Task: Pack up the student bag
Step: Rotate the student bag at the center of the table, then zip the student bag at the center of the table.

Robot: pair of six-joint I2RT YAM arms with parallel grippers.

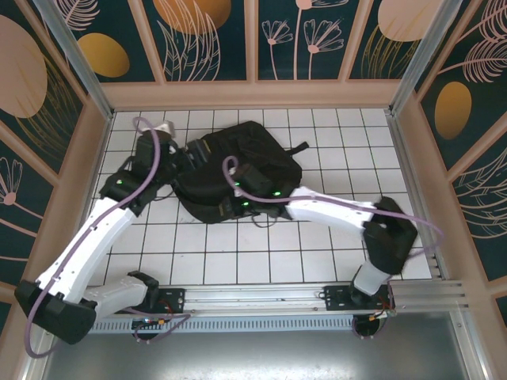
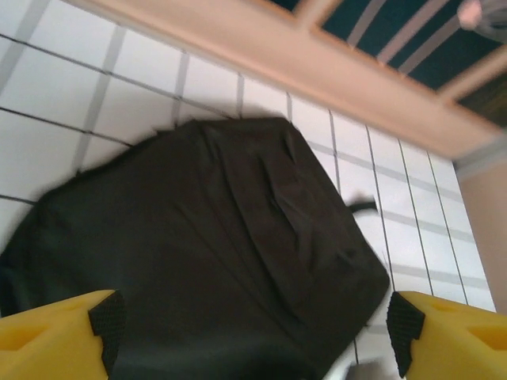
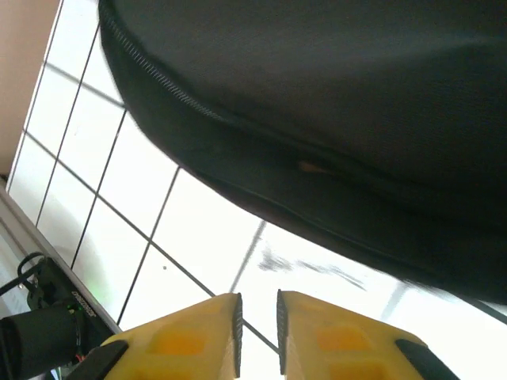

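No text, label or number can be read anywhere.

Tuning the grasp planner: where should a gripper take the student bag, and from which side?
Probably the zippered side edge of the student bag, approached low from the near side: the bag lies flat and limp, and that seam forms a pinchable ridge.

Items I log from my remote seat:
1. Table (image 1: 317, 261), white tiles with a dark grid.
2. Aluminium rail (image 1: 261, 297) along its near edge.
3. Wooden ledge (image 1: 253, 95) at its far edge.
4. Teal leaf-patterned wall panels (image 1: 210, 39) on 3 sides.
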